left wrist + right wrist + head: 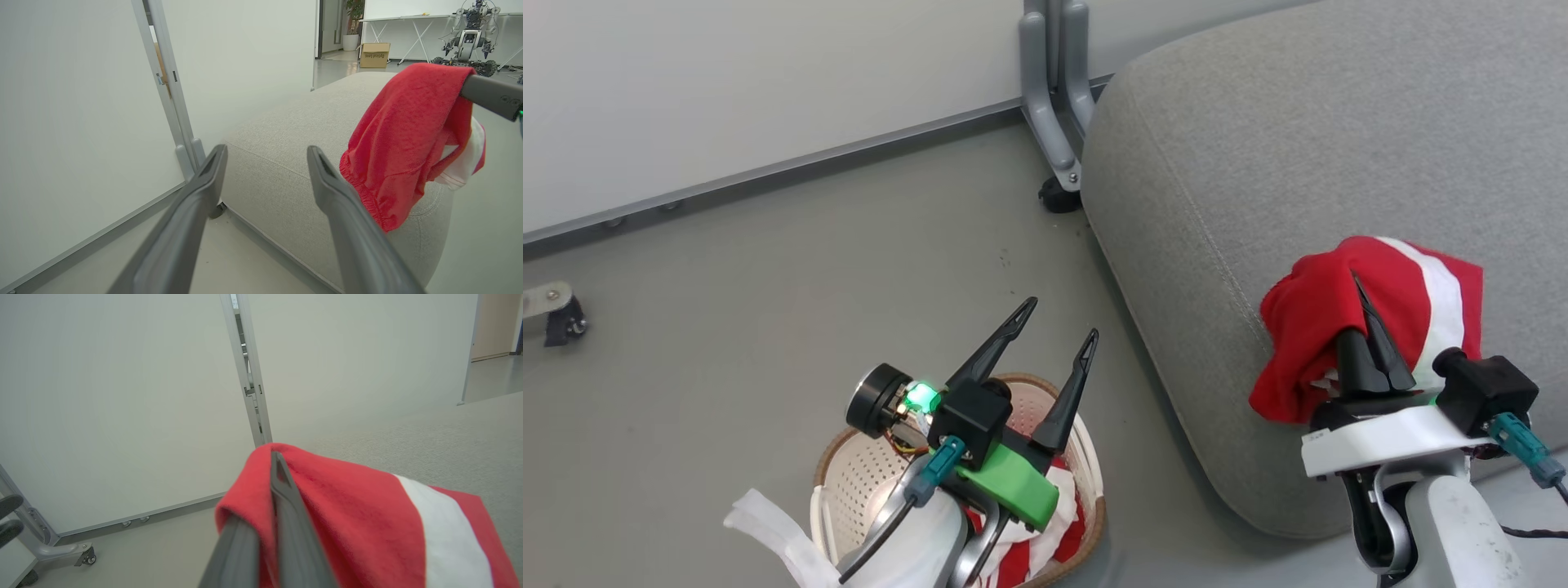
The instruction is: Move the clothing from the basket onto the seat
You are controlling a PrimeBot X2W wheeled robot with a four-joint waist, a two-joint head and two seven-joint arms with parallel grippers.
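Note:
My right gripper (1357, 282) is shut on a red garment with a white panel (1388, 286), which drapes over one of its fingers above the near edge of the grey seat (1298, 139). In the right wrist view the red garment (367, 522) wraps only the left finger. From the left wrist view the same garment (404, 134) hangs off the right arm's finger over the seat (294, 151). My left gripper (1062, 318) stands open with nothing in it above the cream basket (849, 474), where more red and white clothing (1045, 547) lies under the arm.
A white partition wall (727, 90) runs along the back with a grey caster foot (1054, 106) beside the seat's corner. Grey floor (768, 286) lies between the wall and the basket. Another caster (560, 314) sits at far left. A cardboard box (374, 55) and another robot (468, 36) stand far off.

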